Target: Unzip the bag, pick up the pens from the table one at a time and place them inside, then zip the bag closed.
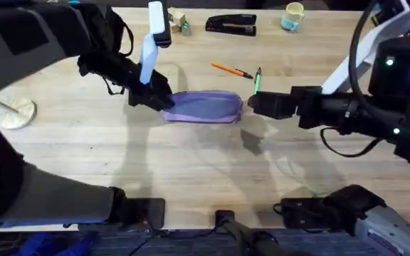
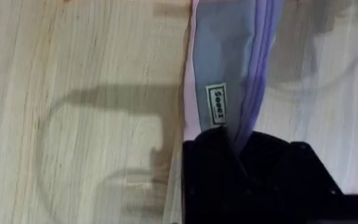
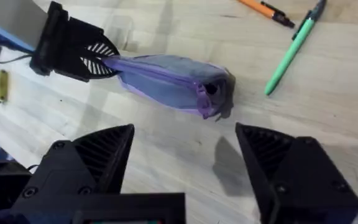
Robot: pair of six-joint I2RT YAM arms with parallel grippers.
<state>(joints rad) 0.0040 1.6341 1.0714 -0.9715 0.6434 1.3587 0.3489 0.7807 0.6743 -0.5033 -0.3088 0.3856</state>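
While the left gripper [image 1: 164,99] clamps 1 end of the bag [image 1: 205,107], the right gripper [image 1: 250,104] hangs with its fingers spread just off the bag's other end, holding nothing. The lavender bag lies lengthwise near the middle of the table [image 1: 191,171], its zipper running along the top. From the right wrist, the bag [image 3: 166,78] shows its near end puckered around a small dark opening, and the left gripper [image 3: 101,59] grips its far end with ribbed black pads. From the left wrist, a bluish-grey side panel carries a small white label [image 2: 217,107], and the black fingers [image 2: 229,155] close over the fabric just past it.

The 2 pens rest on the table beyond the bag, toward the right gripper's side. The orange pen [image 1: 231,70] lies at a slant, its black tip close to the green pen [image 1: 257,80], which stands nearly straight away from the camera; whether the 2 touch cannot be told. Along the far edge sit a black stapler [image 1: 231,25] and a light blue mug [image 1: 292,16]. A round wooden disc [image 1: 11,112] lies at the table's left side.
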